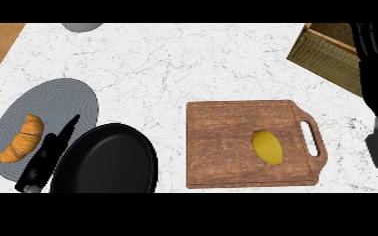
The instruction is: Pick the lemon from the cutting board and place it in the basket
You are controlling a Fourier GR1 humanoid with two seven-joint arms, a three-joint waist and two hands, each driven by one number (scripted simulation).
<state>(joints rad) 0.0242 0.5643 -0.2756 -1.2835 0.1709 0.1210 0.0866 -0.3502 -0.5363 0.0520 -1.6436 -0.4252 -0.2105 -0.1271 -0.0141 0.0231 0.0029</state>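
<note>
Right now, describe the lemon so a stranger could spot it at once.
Find the brown wooden cutting board with a handle slot, at the counter's lower right. The lemon lies on it near the handle: a yellow oval, the only thing on the board.

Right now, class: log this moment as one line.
lemon: on cutting board | basket: far right | right hand: right edge | pick: pending

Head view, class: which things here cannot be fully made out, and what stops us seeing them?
- Basket: cut off by the right edge; its inside barely shows.
- Right hand: only a dark strip at the right edge, fingers unreadable.
- Left hand: cut off by the bottom edge.
- Grey object: cut by the top band, unidentifiable.
- Pan: lower part cut off.
</note>
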